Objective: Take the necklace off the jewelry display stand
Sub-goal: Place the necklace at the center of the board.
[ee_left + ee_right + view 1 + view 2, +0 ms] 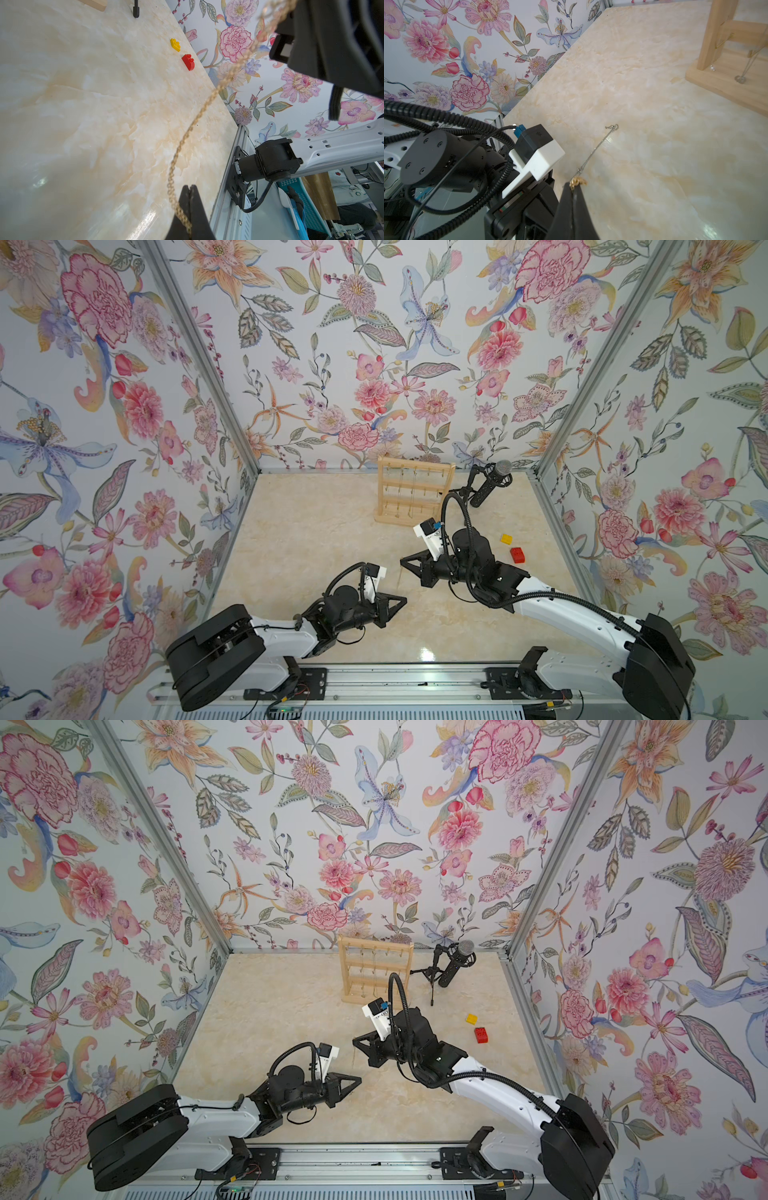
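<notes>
Plainly, in both top views the necklace (399, 577) is already off the stand (415, 494) and well apart from it. It shows as a thin gold line strung between the right pincer (403, 561) and the left pincer (403, 600) above the counter (316, 539), and both pincers look pressed together. From the left wrist, the left pincer (189, 187) is closed, with the necklace (198, 117) crossing one finger and vanishing into the seam, so it seems nipped there. From that point the links rise in a slack curve to the blurred right pincer. From the right wrist, the right pincer (573, 187) pinches a bunched gold bit of the necklace (578, 181) at its very tip. A finer silvery chain lying on the counter is a separate necklace. I judge the necklace very light, wholly limp and slippery, fragile under a pull and apt to snag. A hold on the gold links, set deep in the fingers, looks safer than the tip nip.
</notes>
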`<state>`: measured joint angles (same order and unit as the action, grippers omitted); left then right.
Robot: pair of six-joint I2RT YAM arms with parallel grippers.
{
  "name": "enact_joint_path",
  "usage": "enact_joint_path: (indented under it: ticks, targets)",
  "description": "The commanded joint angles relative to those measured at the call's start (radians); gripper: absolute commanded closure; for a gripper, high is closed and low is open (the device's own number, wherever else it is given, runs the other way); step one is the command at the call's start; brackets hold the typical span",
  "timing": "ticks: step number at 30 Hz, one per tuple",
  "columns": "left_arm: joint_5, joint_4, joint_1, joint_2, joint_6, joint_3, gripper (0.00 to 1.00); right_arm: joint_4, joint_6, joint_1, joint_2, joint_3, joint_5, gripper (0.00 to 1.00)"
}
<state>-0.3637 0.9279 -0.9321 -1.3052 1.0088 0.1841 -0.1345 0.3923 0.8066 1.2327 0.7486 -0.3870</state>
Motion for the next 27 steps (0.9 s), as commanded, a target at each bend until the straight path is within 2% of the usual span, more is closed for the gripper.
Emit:
enact_joint_path:
  ticks: [1, 9, 14, 27]
  targets:
    - [0.064, -0.035, -0.019, 0.007, 0.070, -0.015, 1.00, -0.093, 0.029, 0.015, 0.035, -0.031, 0.021, 1.00]
    - [0.053, -0.080, -0.019, -0.011, 0.111, -0.063, 0.99, -0.168, 0.057, 0.024, 0.100, -0.076, 0.045, 1.00]
    - [0.021, -0.018, -0.019, -0.073, 0.151, -0.086, 1.00, -0.202, 0.063, 0.033, 0.138, -0.089, 0.045, 1.00]
    - [-0.009, 0.007, -0.037, -0.140, 0.187, -0.090, 0.99, -0.252, 0.069, 0.048, 0.167, -0.137, 0.057, 1.00]
